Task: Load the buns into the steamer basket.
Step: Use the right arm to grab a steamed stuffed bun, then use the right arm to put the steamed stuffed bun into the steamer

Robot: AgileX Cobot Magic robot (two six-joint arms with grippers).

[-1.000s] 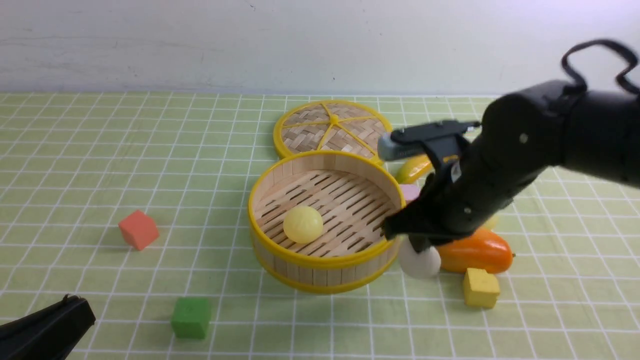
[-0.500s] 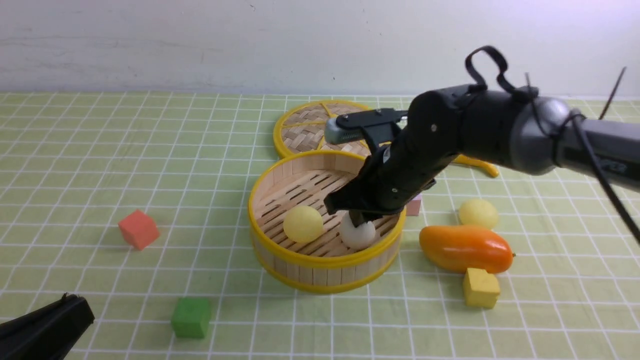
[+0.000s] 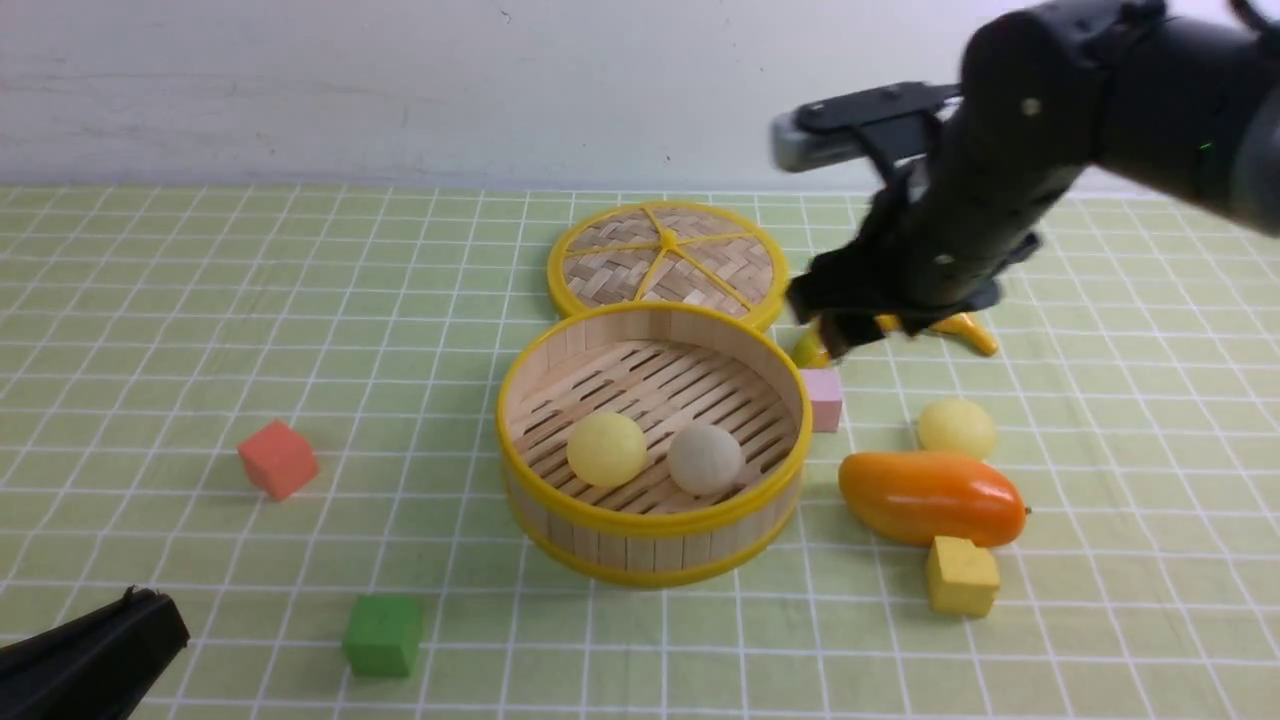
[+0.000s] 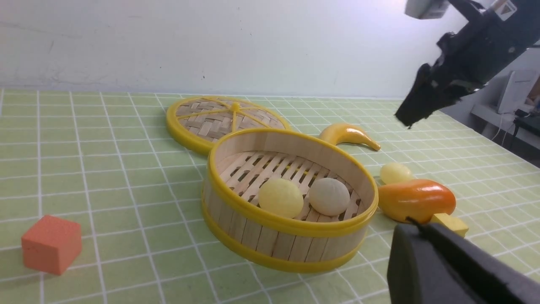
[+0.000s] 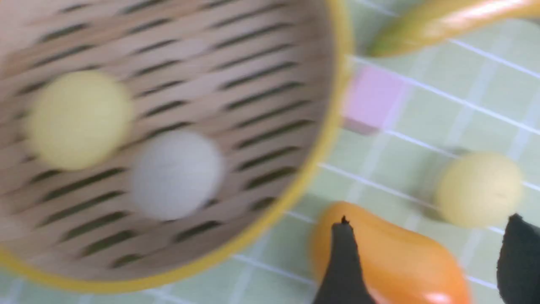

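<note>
Visibility limits: partial occlusion, edge cut-off and motion blur.
Front view: the right gripper [image 3: 915, 325] is blurred and covers part of the banana [image 3: 967, 332]; its arm is cut off by the picture's edge. The left gripper [image 3: 100, 650] is cut off at the lower corner, its tips not distinguishable. Left wrist view: the yellow cube [image 4: 450, 223] is partly hidden behind the dark gripper part, itself cut off by the edge. Right wrist view: the steamer basket [image 5: 312, 156], banana and orange mango [image 5: 392, 257] are cut off by the edges; the off-white bun [image 5: 177, 175] is blurred, its pleats indistinct.
</note>
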